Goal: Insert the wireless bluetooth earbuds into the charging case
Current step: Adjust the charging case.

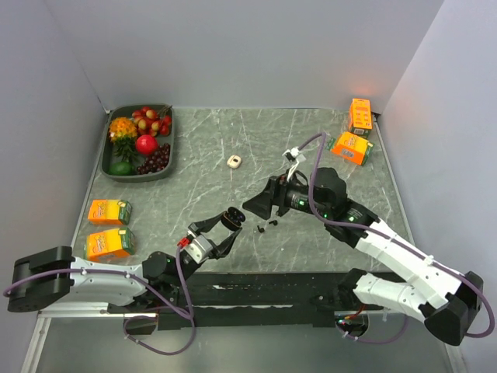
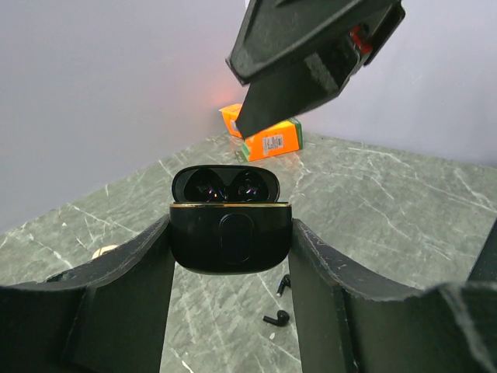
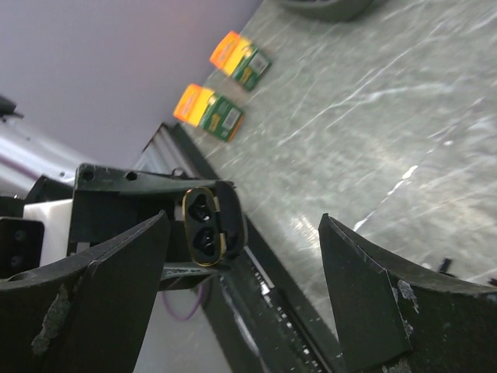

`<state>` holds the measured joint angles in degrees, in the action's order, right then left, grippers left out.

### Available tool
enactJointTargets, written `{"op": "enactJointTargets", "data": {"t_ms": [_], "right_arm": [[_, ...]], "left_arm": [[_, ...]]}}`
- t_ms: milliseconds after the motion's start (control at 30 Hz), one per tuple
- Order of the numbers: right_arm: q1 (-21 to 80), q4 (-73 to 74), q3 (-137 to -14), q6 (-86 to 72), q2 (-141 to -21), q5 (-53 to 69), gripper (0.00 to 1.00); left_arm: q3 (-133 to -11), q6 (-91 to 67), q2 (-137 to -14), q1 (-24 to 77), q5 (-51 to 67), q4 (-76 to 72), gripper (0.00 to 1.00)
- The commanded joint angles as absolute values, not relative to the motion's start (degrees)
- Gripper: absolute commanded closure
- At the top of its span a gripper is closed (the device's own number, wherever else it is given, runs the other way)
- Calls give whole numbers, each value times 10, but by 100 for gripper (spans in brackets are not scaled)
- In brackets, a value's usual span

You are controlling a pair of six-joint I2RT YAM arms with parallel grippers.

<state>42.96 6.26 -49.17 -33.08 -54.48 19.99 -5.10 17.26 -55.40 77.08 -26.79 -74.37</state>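
1. left gripper (image 2: 231, 237): fingers pinch the charging case (image 2: 230, 221) on both sides. Case is upright, lid flipped open on the side away from the wrist camera, held off the table (image 1: 233, 132).
2. Case mouth: the right wrist view shows 2 dark sockets inside a gold rim, both bare.
3. right gripper (image 1: 260, 208): fingers spread wide with nothing between them. It hangs just past and above the case with its tips aimed toward the case mouth. There is a clear gap between its tips and the case.
4. wireless bluetooth earbuds: 2 pieces lying on the marble, 1 at (image 2: 276, 318) and 1 at (image 2: 284, 285). They are close together; I can't tell whether they touch. In the top view they sit between the 2 grippers, below the case and apart from both sets of fingers.
5. Room: bare marble on every side of the earbuds. The nearest edge is the front rail (image 1: 256, 284), on the near side behind the left gripper.
6. cream object (image 1: 234, 162): mid-table, well apart from the earbuds, on the far side.
7. fruit tray (image 1: 144, 177): far-left corner, close to the left wall.
8. left orange boxes (image 1: 109, 211): 2 along the left edge, well apart from the left gripper.
9. right orange boxes (image 1: 351, 148): 2 in the far-right corner near the right wall.
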Motion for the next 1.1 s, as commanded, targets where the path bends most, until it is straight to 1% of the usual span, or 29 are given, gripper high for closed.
{"op": "enactJointTargets", "data": {"t_ms": [0, 133, 233, 433, 700, 767, 900, 1067], "right_arm": [[427, 3, -496, -350, -555, 267, 15], [428, 9, -509, -339, -577, 285, 18], [430, 11, -512, -334, -591, 301, 24], [431, 10, -512, -328, -601, 305, 32], [431, 3, -511, -331, -614, 321, 40], [431, 3, -508, -331, -615, 320, 43], [430, -13, -507, -333, -619, 323, 52], [431, -19, -505, -334, -622, 330, 59]], "left_arm": [[-82, 167, -561, 774, -254, -788, 99], [-90, 171, -570, 775, -254, -790, 99], [-94, 171, -579, 775, -254, -791, 99], [-99, 169, -586, 774, -252, -795, 99], [-101, 168, -588, 775, -252, -800, 99], [-101, 164, -586, 774, -251, -798, 99], [-99, 159, -582, 774, -249, -799, 99], [-98, 156, -577, 774, -247, -798, 99]]}}
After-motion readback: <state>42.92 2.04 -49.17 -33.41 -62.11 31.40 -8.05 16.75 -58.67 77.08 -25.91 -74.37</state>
